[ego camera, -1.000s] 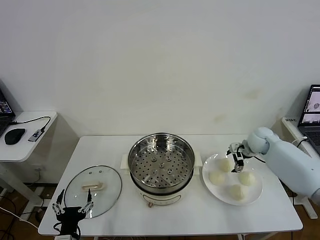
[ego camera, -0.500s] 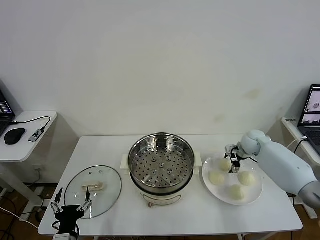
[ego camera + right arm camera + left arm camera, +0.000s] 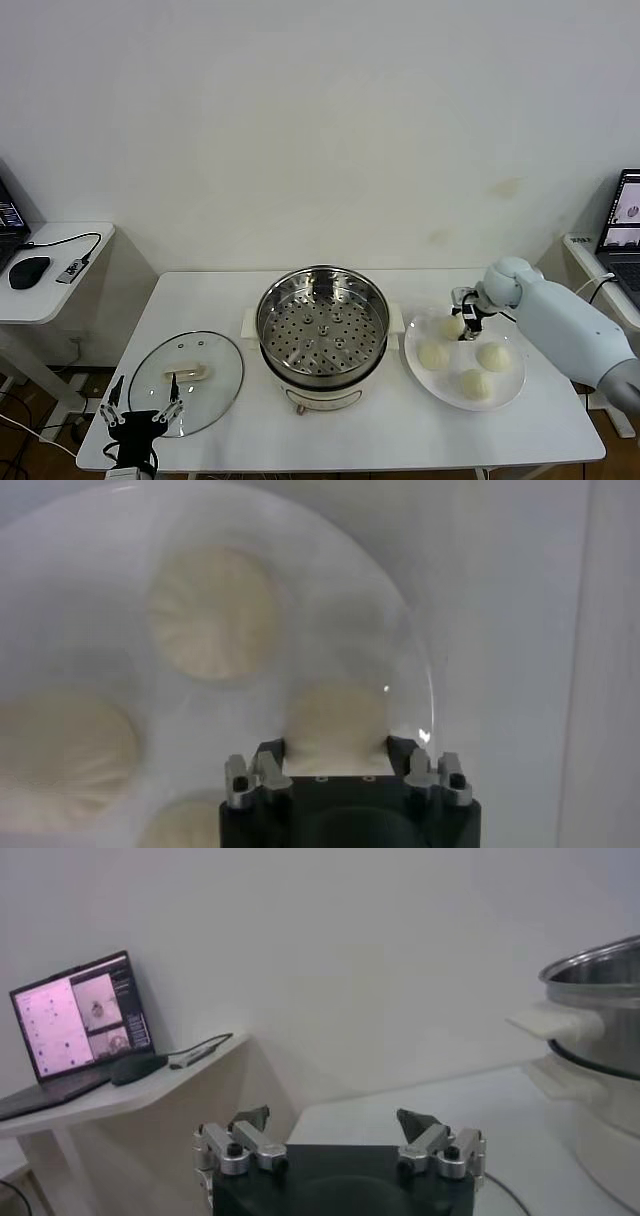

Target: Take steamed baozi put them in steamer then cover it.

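Several cream-white steamed baozi lie on a white plate (image 3: 507,394) at the table's right. My right gripper (image 3: 462,322) is down at the plate's far edge, jaws pressed against both sides of one baozi (image 3: 335,725) that still rests on the plate (image 3: 405,660). Other baozi (image 3: 433,355) (image 3: 492,355) (image 3: 475,383) lie nearer. The steel steamer (image 3: 322,330) stands empty at mid-table on its cream base. Left of it, the glass cover (image 3: 187,380) lies flat on the table. My left gripper (image 3: 140,412) hangs open at the cover's near edge, holding nothing.
A low side table (image 3: 60,295) with a mouse (image 3: 28,270) and cable stands beyond the table's left end. A laptop (image 3: 625,215) sits at the far right. The left wrist view shows the steamer's rim (image 3: 600,968) and another laptop (image 3: 75,1013).
My right gripper shifted slightly left over the plate's far baozi and closed its jaws onto it. The left arm stayed put.
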Controlling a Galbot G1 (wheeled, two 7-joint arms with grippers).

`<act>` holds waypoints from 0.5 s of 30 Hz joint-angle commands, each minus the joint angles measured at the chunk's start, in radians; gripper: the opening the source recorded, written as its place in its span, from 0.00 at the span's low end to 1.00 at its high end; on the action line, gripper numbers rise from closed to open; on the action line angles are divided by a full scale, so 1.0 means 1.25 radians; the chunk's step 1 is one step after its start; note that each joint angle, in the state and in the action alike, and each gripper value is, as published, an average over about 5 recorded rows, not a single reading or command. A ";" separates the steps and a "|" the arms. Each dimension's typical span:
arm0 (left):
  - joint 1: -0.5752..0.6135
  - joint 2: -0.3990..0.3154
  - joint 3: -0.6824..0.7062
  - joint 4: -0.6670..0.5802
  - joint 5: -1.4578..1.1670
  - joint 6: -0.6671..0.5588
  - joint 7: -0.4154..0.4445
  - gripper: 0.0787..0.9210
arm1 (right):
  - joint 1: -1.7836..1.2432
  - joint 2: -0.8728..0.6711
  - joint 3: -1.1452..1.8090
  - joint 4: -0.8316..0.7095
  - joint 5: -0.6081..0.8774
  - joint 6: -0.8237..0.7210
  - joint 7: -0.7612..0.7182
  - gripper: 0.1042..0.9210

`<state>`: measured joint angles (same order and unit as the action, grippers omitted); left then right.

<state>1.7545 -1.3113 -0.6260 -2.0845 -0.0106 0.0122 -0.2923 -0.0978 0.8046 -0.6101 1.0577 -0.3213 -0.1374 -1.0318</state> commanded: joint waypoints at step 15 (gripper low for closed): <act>-0.005 0.023 0.022 0.013 -0.235 0.063 0.043 0.88 | 0.376 -0.138 -0.206 0.271 0.301 -0.014 -0.010 0.60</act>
<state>1.7508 -1.2853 -0.6027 -2.0761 -0.1896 0.0658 -0.2546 0.2124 0.6825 -0.7893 1.3037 -0.0698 -0.1472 -1.0391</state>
